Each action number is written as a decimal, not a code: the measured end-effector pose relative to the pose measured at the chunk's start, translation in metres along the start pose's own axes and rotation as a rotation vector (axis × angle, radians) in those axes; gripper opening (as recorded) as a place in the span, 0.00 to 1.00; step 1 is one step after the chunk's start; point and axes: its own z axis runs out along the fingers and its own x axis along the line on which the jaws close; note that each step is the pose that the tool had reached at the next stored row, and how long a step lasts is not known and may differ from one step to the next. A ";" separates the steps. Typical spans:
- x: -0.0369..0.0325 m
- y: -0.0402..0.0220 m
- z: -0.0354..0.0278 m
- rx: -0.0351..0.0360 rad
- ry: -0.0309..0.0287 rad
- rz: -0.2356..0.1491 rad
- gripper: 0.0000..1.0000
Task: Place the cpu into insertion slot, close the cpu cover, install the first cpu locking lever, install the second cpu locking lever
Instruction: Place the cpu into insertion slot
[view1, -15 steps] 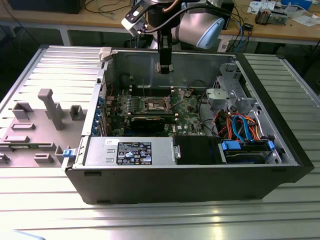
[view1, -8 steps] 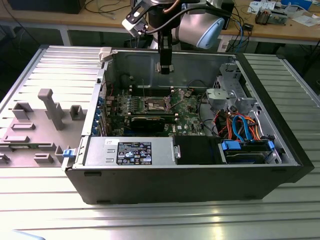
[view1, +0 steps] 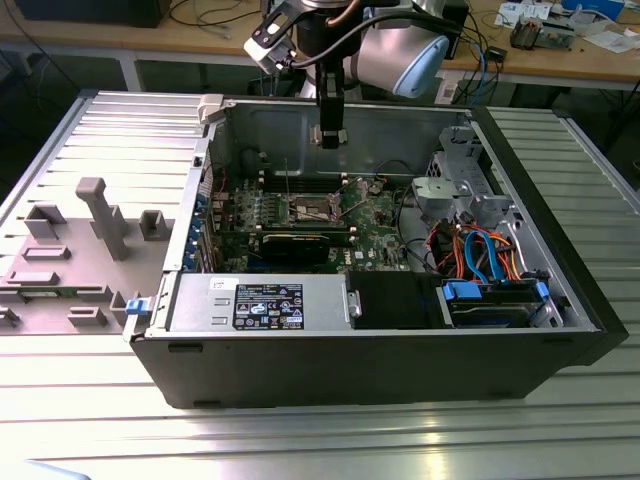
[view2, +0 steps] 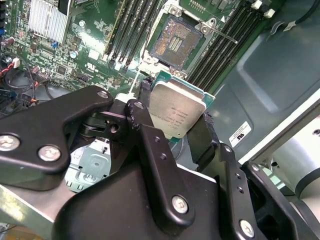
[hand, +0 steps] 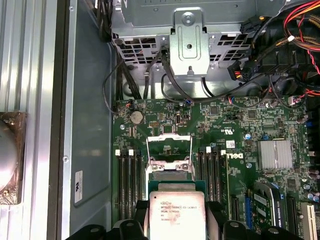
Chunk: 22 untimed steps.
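My gripper (view2: 175, 119) is shut on the cpu (view2: 176, 111), a square chip with a silver-grey top, held by two opposite edges between black fingers (view2: 145, 107). In the exterior view the gripper (view1: 329, 138) hangs inside the open computer case, above the green board. The insertion slot (view2: 175, 42) lies uncovered below and ahead of the chip, its dark centre showing. In the first wrist view the cpu (hand: 176, 216) sits just short of the insertion slot (hand: 171, 172), and the cpu cover (hand: 170, 146) stands swung open beyond it. Thin wire levers (hand: 192, 156) stick up beside the socket.
Black memory slots (hand: 129, 180) flank the socket on both sides. A metal drive cage (hand: 187, 45) with cables stands past the board, and a finned heatsink (hand: 274, 153) sits to one side. The case's walls (view1: 300, 125) and power supply (view1: 260, 300) ring the board.
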 end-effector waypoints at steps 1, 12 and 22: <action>0.0000 0.0000 0.0000 0.0000 0.0000 0.000 0.54; -0.0002 -0.0025 0.0082 -0.0008 -0.0001 0.000 0.54; 0.0006 -0.0116 0.0244 -0.0007 0.0006 -0.008 0.54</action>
